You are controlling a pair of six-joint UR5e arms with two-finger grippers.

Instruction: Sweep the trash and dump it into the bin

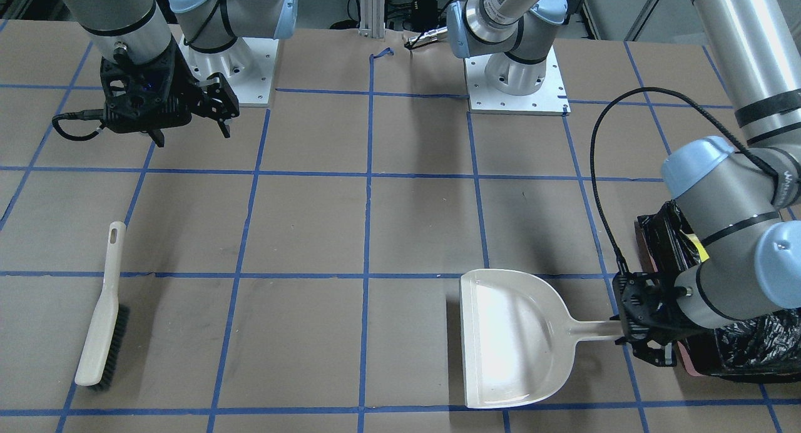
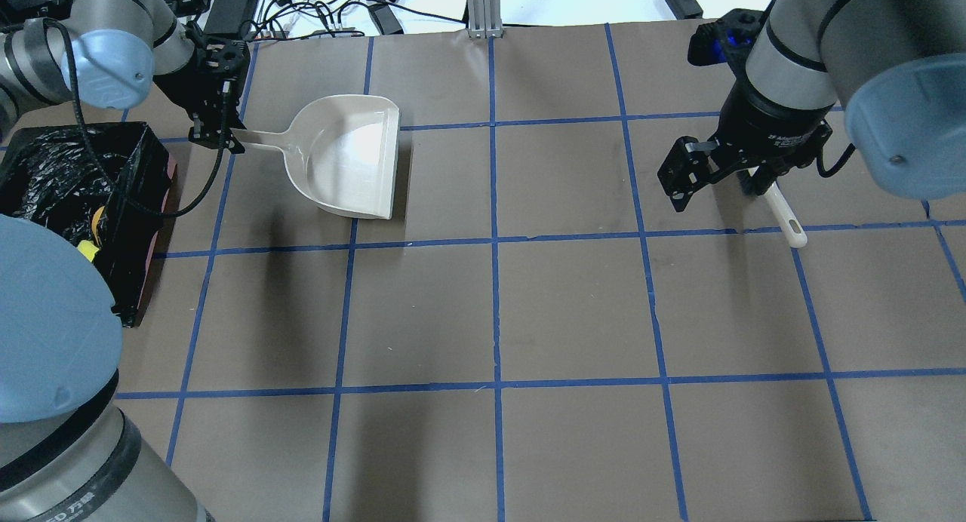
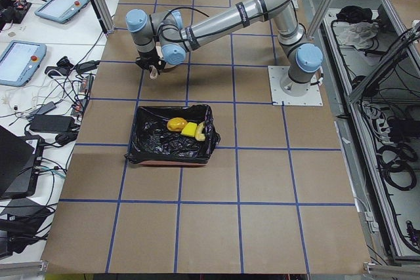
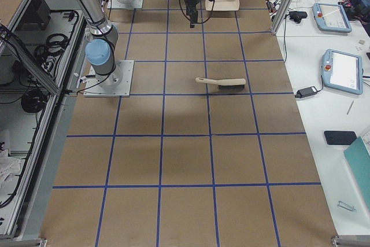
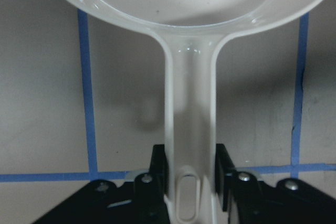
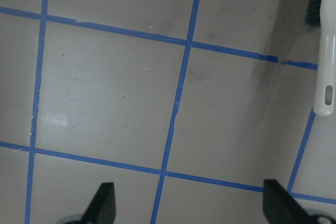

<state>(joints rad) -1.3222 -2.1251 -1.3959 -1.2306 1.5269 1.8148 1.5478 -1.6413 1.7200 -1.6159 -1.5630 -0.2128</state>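
Jaws first: the left gripper (image 5: 190,174) has its black jaws pinched onto the very end of the handle of the beige, glossy plastic dustpan (image 1: 513,339). One finger (image 5: 159,167) sits on each side of the handle, right by the oval hanging hole. The scoop is smooth and shiny with a raised rim. Its wide mouth points away from the gripper, toward the middle of the brown-paper-covered table (image 1: 425,233) with its blue tape grid. The pan doesn't sit flat on the table; its handle end is held up off it.

The right gripper (image 6: 191,208) is up in the air with its jaws spread wide, holding nothing and touching nothing. The long cream plastic hand brush (image 1: 100,314) with dark bristles lies flat on the table, near that gripper but apart from it. There's a small slotted hole at the tip of its handle.

Trash is all in the bin (image 3: 170,139), a rectangular container lined with a crinkly, glossy black plastic bag, with a pink edge peeking out underneath. It stands on the table on the robot's left side, near the left gripper. Lying side by side on the bag are three pieces:
- a glossy orange-yellow potato-shaped lump (image 3: 176,124)
- a bright yellow-green wedge (image 3: 189,130)
- a pale cream curved slice (image 3: 201,133)

Writing-wise, the overhead view shows white lettering on the right gripper's black body and dark lettering on a grey arm segment in the bottom corner. Both are too small or cut off for me to read.
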